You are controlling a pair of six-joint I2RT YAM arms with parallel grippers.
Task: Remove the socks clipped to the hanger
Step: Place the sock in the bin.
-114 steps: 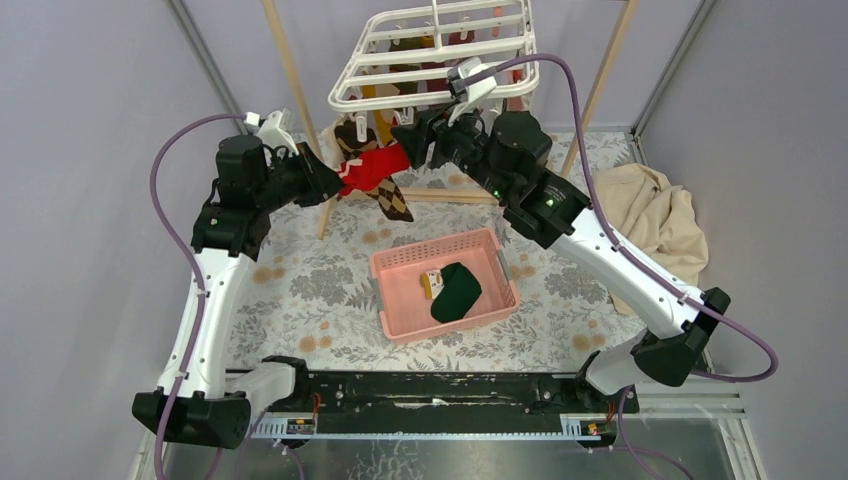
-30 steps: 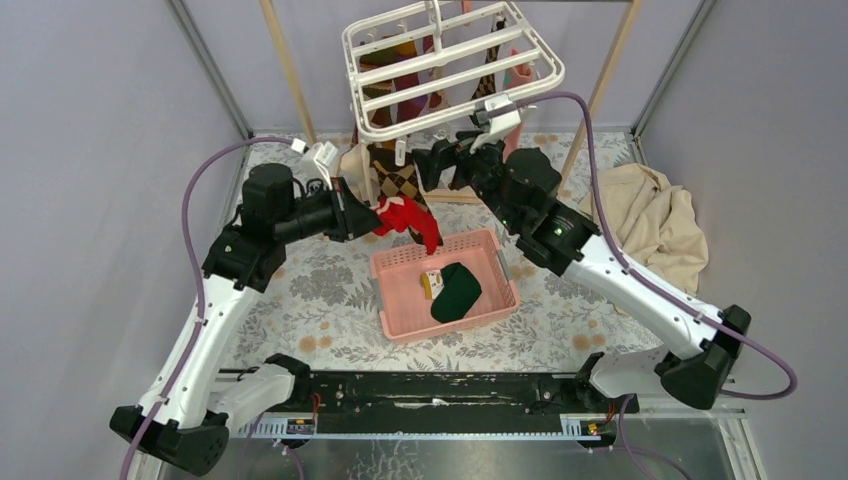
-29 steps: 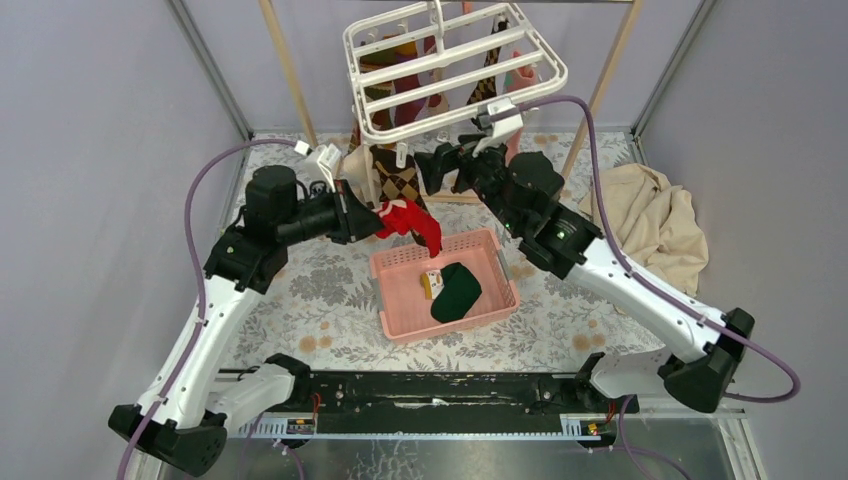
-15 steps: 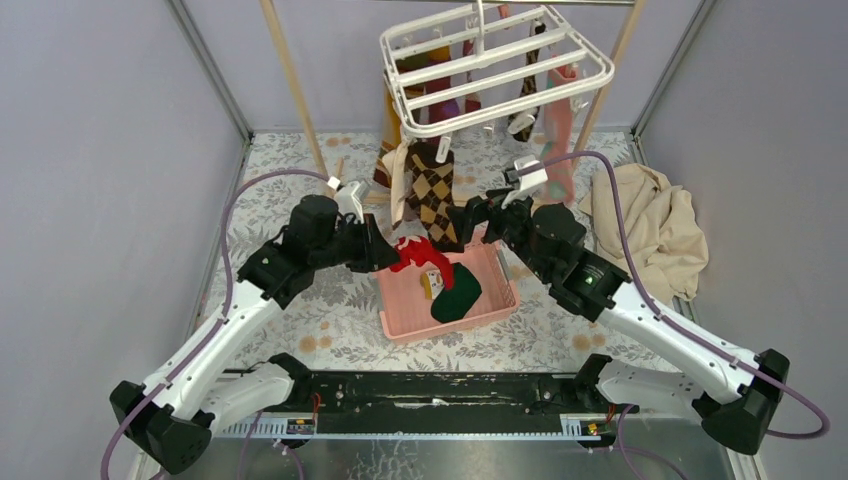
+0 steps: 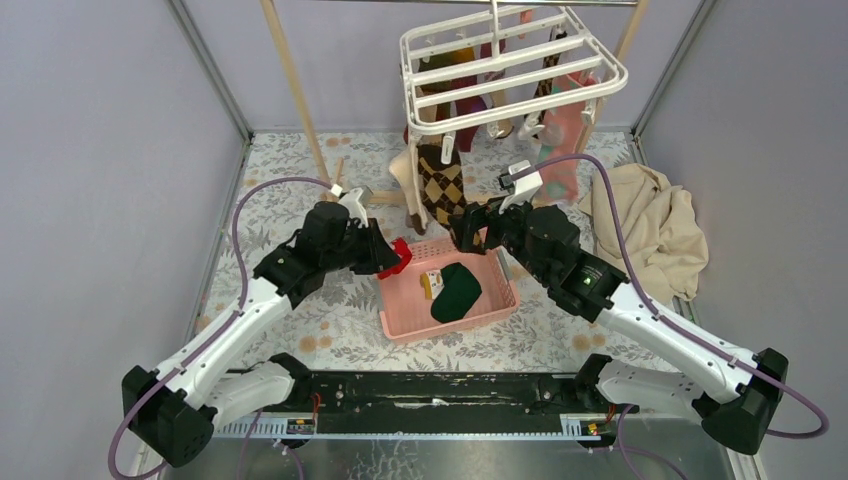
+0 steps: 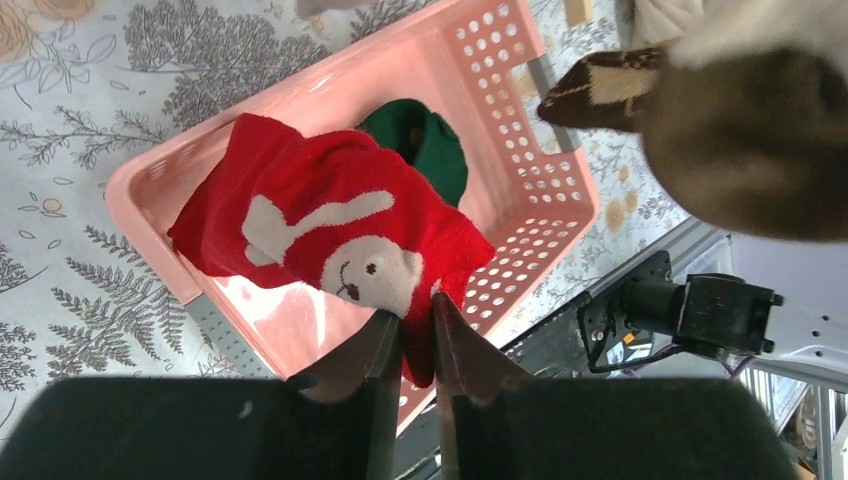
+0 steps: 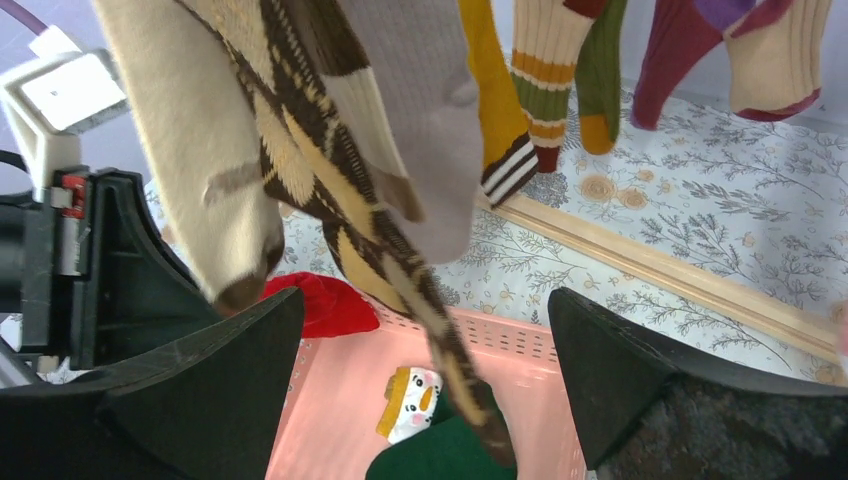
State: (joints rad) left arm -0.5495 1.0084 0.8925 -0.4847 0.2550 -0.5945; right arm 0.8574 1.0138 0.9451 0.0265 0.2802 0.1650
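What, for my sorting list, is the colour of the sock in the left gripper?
The sock is red with a white figure; left wrist view shows it best.

Robot test cell: plain grey wall panels (image 5: 100, 150); metal corner posts (image 5: 209, 68); floral table covering (image 5: 280, 160)

top: overhead, far | wrists: close, low | all share: pink basket (image 5: 450, 325)

Red sock (image 6: 330, 230) over basket (image 6: 500, 100); other socks (image 5: 440, 185) clipped under white hanger (image 5: 512, 66).
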